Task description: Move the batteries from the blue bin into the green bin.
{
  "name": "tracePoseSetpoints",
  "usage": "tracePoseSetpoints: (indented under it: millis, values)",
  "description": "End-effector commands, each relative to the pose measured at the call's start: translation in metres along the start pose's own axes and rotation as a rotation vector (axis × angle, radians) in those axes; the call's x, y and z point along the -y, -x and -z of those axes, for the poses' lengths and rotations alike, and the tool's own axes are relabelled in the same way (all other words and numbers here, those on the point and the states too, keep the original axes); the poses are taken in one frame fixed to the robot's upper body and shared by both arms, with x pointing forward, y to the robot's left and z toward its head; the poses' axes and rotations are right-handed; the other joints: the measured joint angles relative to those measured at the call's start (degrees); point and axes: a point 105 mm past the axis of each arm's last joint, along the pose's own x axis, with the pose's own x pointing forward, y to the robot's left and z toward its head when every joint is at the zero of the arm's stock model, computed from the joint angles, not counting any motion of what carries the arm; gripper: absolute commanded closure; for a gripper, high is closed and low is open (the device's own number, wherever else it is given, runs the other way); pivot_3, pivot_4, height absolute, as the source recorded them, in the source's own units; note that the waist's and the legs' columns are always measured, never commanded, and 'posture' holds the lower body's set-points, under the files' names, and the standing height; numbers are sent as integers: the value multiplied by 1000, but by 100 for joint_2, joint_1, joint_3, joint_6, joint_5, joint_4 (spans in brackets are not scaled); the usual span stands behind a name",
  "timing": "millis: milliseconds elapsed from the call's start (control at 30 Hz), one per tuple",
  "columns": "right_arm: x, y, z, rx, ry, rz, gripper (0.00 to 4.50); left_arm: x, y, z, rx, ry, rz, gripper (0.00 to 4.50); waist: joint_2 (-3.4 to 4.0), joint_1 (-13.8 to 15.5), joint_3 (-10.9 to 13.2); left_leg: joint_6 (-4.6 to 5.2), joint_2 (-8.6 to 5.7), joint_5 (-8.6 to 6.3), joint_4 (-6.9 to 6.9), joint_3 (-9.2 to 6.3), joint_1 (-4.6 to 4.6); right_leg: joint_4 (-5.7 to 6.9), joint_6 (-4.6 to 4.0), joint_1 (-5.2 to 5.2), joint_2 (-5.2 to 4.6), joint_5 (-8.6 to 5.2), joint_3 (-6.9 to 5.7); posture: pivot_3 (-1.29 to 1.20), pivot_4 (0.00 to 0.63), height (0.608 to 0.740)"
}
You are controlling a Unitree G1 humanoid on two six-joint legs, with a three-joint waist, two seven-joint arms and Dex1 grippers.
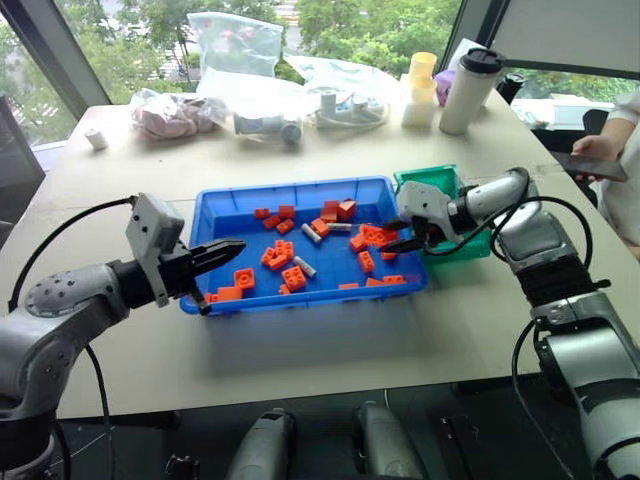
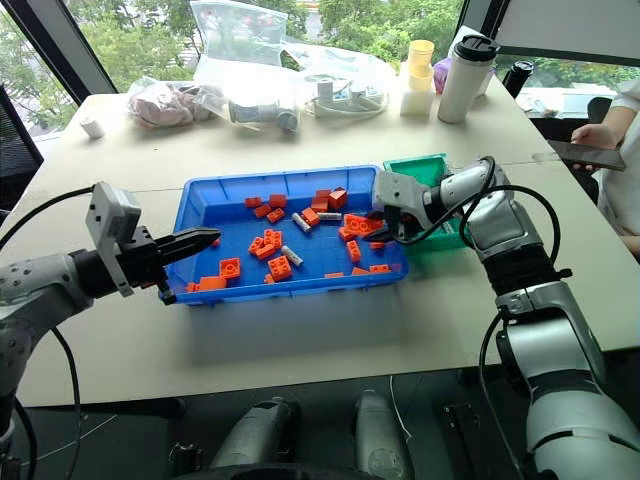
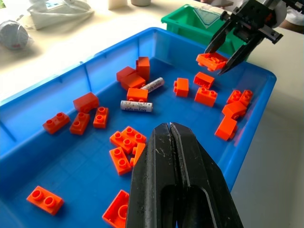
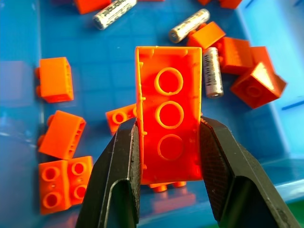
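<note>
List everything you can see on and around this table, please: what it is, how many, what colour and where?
blue bin: one, bright blue, table centre
orange bricks: many, scattered in the blue bin
batteries: three visible, silvery, lying among the bricks
green bin: one, teal-green, beside the blue bin's right end
tumbler: one, white with dark lid, far edge
cups: stacked, pale yellow, beside the tumbler
plastic bags: several, clear, far edge
person's hand: one, far right, with a phone
left gripper: shut, empty, over the blue bin's left end
right gripper: shut on one orange brick

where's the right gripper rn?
Head views: right gripper is over the blue bin's right end, beside the green bin, jaws clamped on an orange brick.
</note>
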Motion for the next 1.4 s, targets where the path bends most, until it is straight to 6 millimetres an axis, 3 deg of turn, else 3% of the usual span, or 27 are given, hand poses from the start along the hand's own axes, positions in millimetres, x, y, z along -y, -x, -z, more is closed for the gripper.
tracePoseSetpoints:
  millis: [33,133,233,267,467,567,633,733,1100,1300,1400]
  values:
    - [3,0,-18,44,27,35,3358,-2,-2,-8,25,-41,7,4500,0,8,0,0,0,0,0,0,0,0,0,0,0,0,0,0,150,740]
    - [2,0,-16,18,43,37,1812,-3,-2,-9,24,-47,6,4500,0,27,0,-1,-1,0,1,0,0,-1,0,1,-1,0,0,0,150,740]
    - [4,2,-27,41,79,46,314,-3,-1,-9,22,-51,3,4500,0,32,0,0,-1,0,2,0,0,-1,0,2,-2,0,0,0,150,740]
    - [4,3,-32,45,102,45,42,-3,-1,-8,20,-52,2,4500,0,32,0,0,-2,0,2,0,0,-1,0,2,-2,0,0,0,150,740]
    - [7,-6,-66,156,114,32,42,-3,1,-8,16,-55,-6,4500,0,-7,0,-1,3,1,0,-1,1,0,0,0,2,0,0,0,150,740]
    - [-1,-24,-75,177,126,-12,42,-3,2,-8,17,-57,-8,4500,-1,18,-1,-2,3,1,-1,-4,0,-1,0,1,2,0,-2,0,150,740]
    - [-17,-56,-73,142,151,-85,42,-4,3,-8,14,-67,-18,4500,-2,18,-1,-2,0,1,1,-3,0,-2,0,2,-1,0,-2,0,150,740]
    - [-22,-78,-68,113,159,-97,42,-3,4,-9,14,-70,-27,4500,-1,8,-1,-5,1,3,0,-5,1,1,0,0,1,0,-3,0,150,740]
    - [-12,-106,-50,33,127,-55,42,-2,8,-7,7,-74,-46,4500,-2,-6,-1,-16,-3,9,0,-5,0,2,0,-1,2,0,-2,0,150,740]
    - [-11,-114,-54,49,99,-47,42,-1,7,-6,5,-74,-48,4500,-2,-4,-1,-15,-1,9,-2,-4,1,2,0,-2,5,0,-1,0,150,740]
    - [-8,-118,-53,30,99,-19,930,-1,7,-6,2,-77,-48,4500,-3,-2,-2,-16,-1,9,-2,-5,1,3,0,-2,5,0,-1,0,150,740]
